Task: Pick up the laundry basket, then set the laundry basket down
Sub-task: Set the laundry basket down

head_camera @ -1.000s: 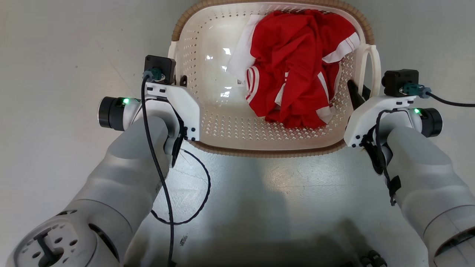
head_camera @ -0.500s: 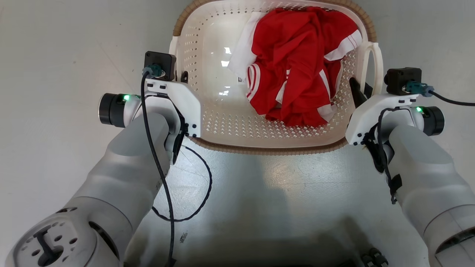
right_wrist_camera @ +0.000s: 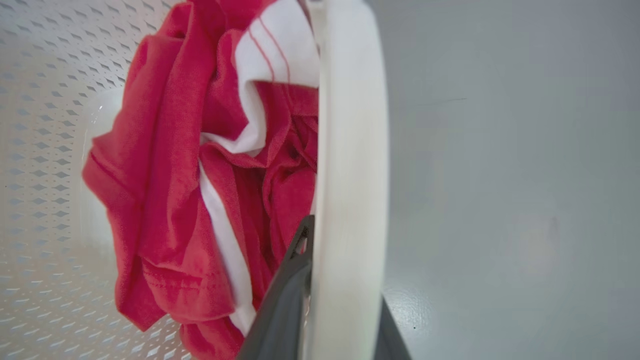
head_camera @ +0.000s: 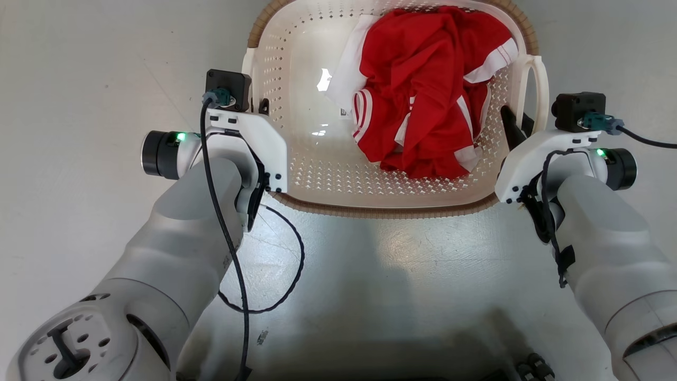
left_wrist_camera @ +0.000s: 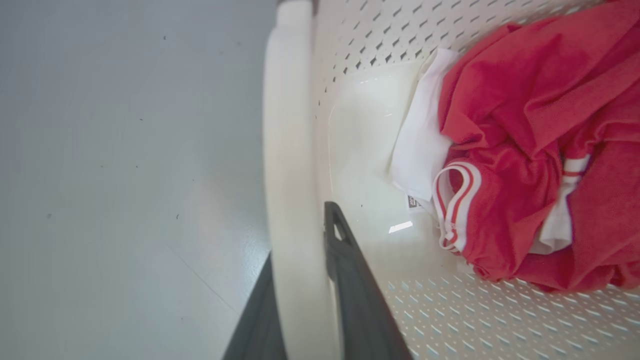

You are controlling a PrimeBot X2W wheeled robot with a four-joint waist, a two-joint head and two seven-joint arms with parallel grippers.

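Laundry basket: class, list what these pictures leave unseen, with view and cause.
Far end of the laundry basket: head view, cut by top edge.
Basket bottom under the red garment: head view, cloth covers it.
The left gripper, outer fingertip: left wrist view, behind left handle.
The right gripper, outer fingertip: right wrist view, behind right handle.

Head view straight down, wrist views close, sharing laundry basket (head_camera: 381, 212)
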